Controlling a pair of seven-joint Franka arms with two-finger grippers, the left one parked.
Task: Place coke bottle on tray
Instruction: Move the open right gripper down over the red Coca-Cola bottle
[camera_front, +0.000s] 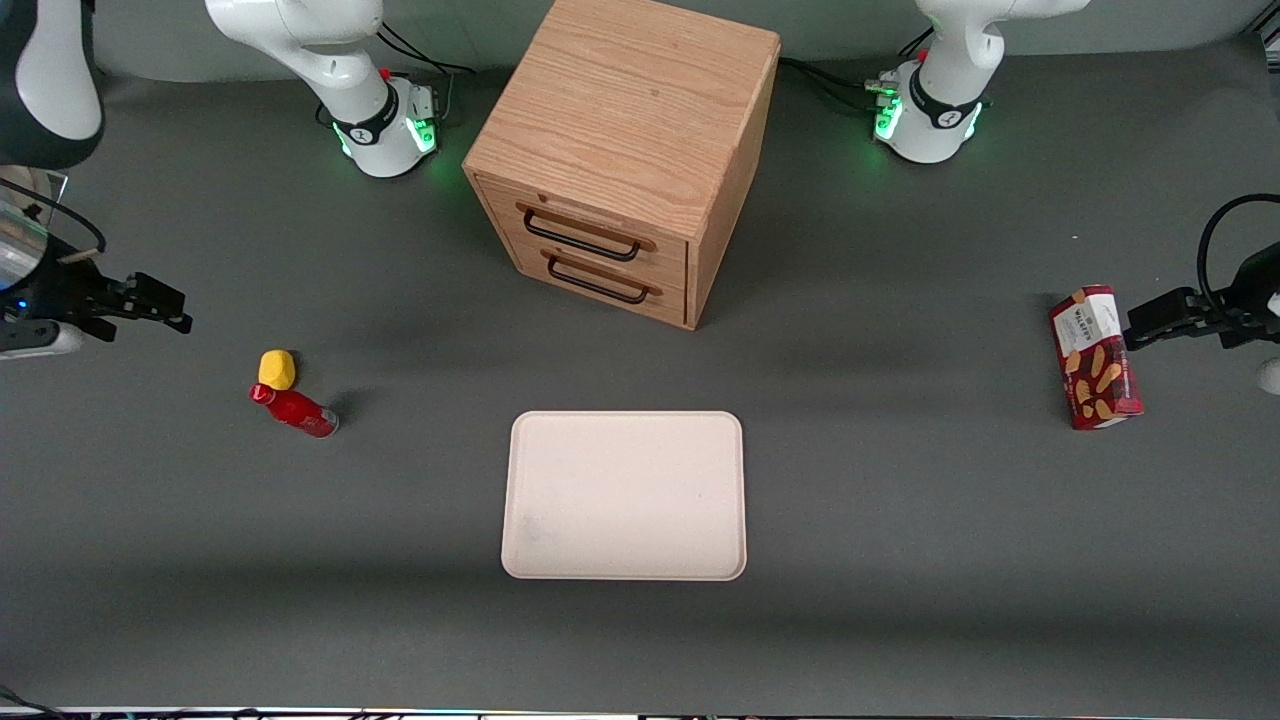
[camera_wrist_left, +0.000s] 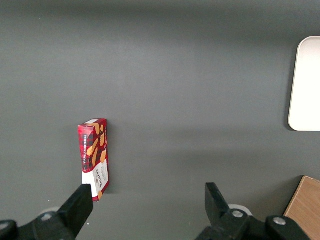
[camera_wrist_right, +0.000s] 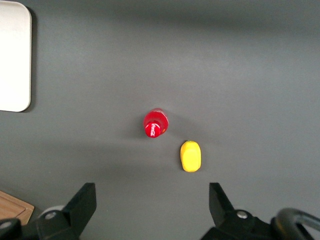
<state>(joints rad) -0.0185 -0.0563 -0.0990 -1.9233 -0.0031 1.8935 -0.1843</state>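
0 steps of this were actually done as far as I could tell. The coke bottle (camera_front: 293, 409) was on the bare table toward the working arm's end, well apart from the tray (camera_front: 624, 495), with a yellow lump (camera_front: 277, 369) just beside it, a bit farther from the front camera. In the front view it looked tipped over, though the wrist view showed it cap-on, so I couldn't say for sure. The gripper (camera_wrist_right: 152, 205) hovered near the bottle but off it, jaws spread wide with nothing between them. The tray had nothing on it. So the reach, grab, carry and set-down were all left, I'd guess.
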